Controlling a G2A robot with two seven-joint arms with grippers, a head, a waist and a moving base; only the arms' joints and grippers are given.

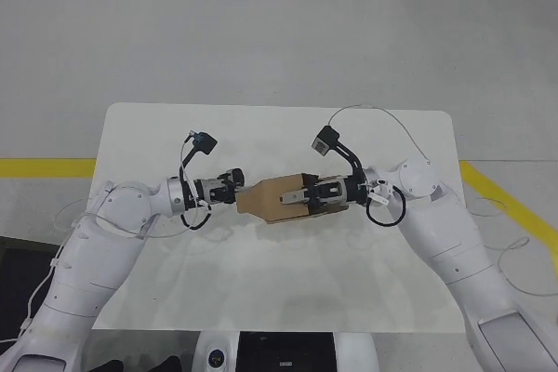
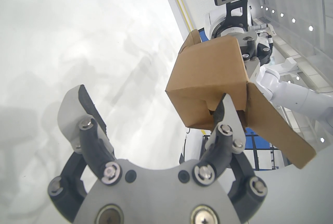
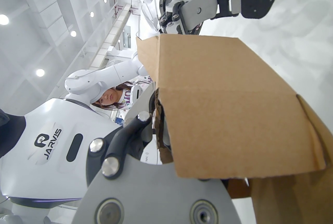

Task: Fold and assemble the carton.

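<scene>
In the top view, the carton [image 1: 279, 197] is seen at the frame's centre over the table [image 1: 167, 130], its long axis running left to right. It is gripped from the right by the right gripper [image 1: 295, 196], and the left gripper [image 1: 238, 186] is placed at its left end.

In the left wrist view, the left jaws are spread wide. One fingertip [image 2: 227, 110] is set at the carton's open end, and the other is kept well apart.

In the right wrist view, a carton wall is laid across the right gripper and is judged to be pinched.

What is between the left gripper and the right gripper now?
The carton, nothing else: the top view shows it bridging the gap, with the left gripper at one end and the right gripper over the other.
</scene>
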